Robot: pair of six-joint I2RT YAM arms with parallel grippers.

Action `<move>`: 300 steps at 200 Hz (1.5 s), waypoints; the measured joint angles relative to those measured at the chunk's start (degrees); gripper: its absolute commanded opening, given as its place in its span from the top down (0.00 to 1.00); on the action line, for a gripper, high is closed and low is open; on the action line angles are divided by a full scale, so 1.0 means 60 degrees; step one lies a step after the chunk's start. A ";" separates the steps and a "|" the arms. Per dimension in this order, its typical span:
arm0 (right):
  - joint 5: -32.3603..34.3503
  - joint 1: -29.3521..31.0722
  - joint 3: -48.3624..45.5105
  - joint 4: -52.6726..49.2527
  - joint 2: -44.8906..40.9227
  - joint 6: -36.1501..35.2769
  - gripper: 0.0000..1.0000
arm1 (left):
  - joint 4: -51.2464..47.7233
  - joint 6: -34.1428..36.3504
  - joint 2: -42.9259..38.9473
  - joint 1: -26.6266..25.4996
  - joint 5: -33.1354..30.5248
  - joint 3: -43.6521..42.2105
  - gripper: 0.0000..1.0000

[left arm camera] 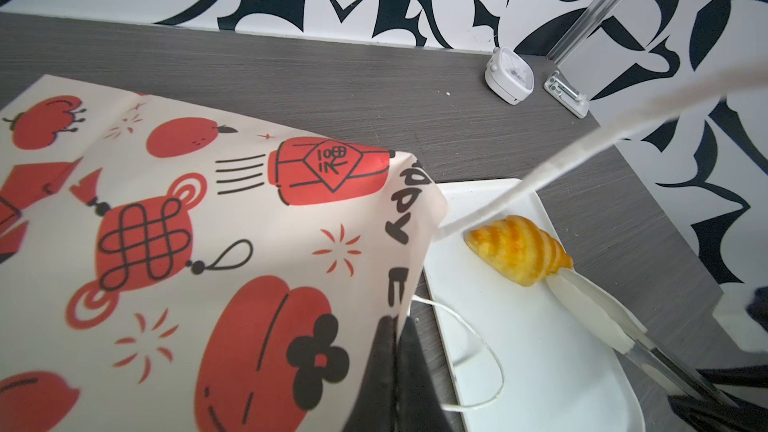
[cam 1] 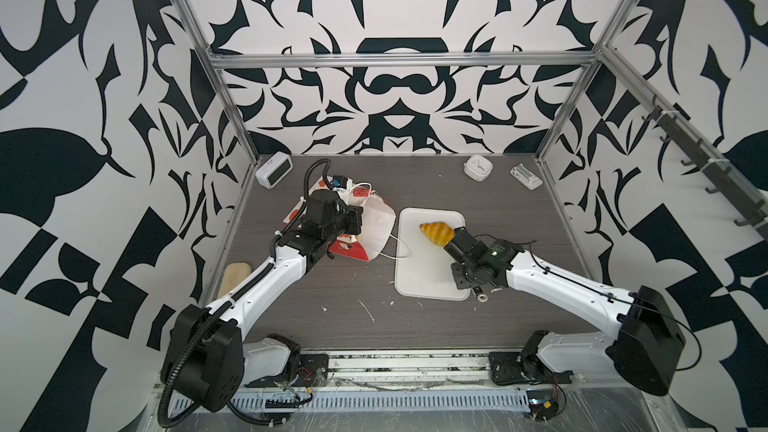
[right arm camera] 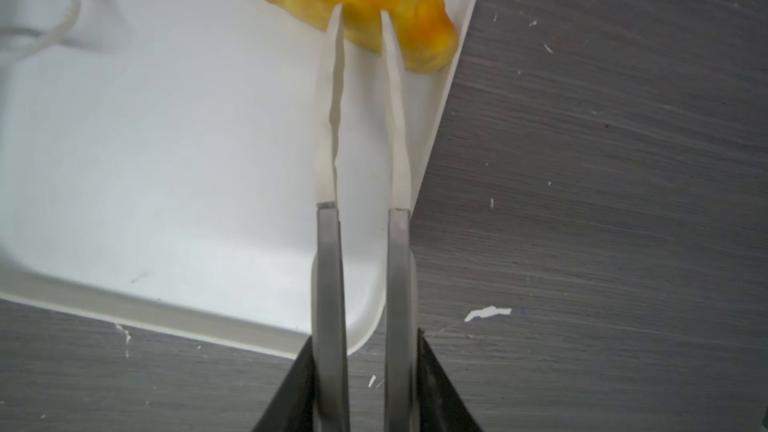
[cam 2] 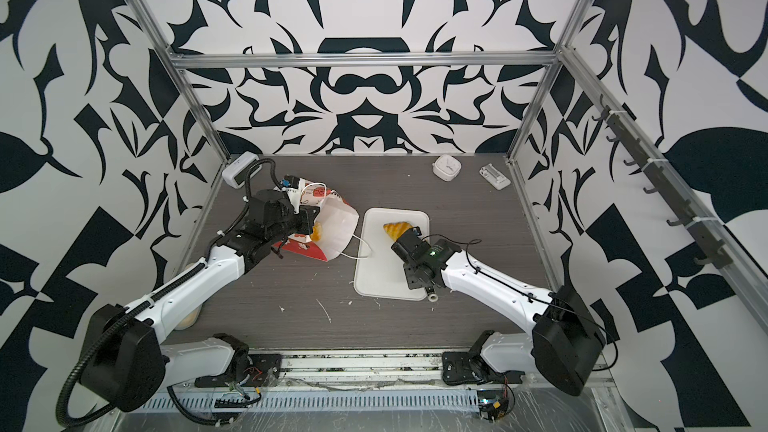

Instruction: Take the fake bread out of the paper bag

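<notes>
The paper bag (left arm camera: 216, 243) carries black lettering, only "PPY" readable.

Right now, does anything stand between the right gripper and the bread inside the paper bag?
Nothing solid is visible. The paper bag lies with its mouth toward the tray, the left gripper pinching its rim, and the bread shows just inside. Only the thin cord handle lies between, and the right gripper is open at the croissant.

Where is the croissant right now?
In both top views the croissant lies at the far right corner of the white tray, right of the paper bag, with the right gripper open around its end.
</notes>
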 measured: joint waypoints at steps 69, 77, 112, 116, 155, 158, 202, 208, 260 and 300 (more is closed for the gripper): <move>-0.0084 -0.0732 0.0036 0.0608 0.0492 -0.0925 0.61 | -0.0805 0.0277 0.0299 0.0000 0.0259 0.0583 0.96; -0.0182 -0.0783 0.0036 0.0667 0.0466 -0.0980 0.60 | -0.0896 0.0310 0.0404 0.0000 0.0284 0.0681 0.96; -0.1144 -0.0812 -0.0102 0.0838 -0.0328 -0.0991 0.57 | -0.1490 0.0535 0.0849 0.0000 0.0335 0.1275 0.96; -0.1282 -0.0812 -0.0164 0.0878 -0.0499 -0.0973 0.57 | -0.1574 0.0594 0.0911 0.0000 0.0331 0.1388 0.96; -0.2215 -0.0798 -0.0739 0.0994 -0.2342 -0.0747 0.57 | -0.2386 0.1315 0.1716 -0.0004 0.0284 0.2543 0.96; -0.2255 -0.0790 -0.0754 0.1013 -0.2426 -0.0743 0.57 | -0.2444 0.1413 0.1810 0.0000 0.0277 0.2634 0.96; -0.3042 -0.0339 -0.1118 0.2539 -0.2284 -0.0525 0.57 | -0.2925 0.2681 0.2605 -0.0007 0.0033 0.3337 0.96; -0.3122 -0.0219 -0.1126 0.2809 -0.2033 -0.0492 0.57 | -0.2954 0.2838 0.2659 -0.0018 0.0007 0.3362 0.96; -0.3362 0.1577 -0.0477 0.5176 0.1166 -0.0240 0.57 | -0.3217 0.4371 0.3071 -0.0710 -0.1173 0.3592 0.95; -0.3515 0.2364 0.0251 0.6288 0.2364 -0.0113 0.58 | -0.3504 0.4980 0.3224 -0.0969 -0.1836 0.3752 0.95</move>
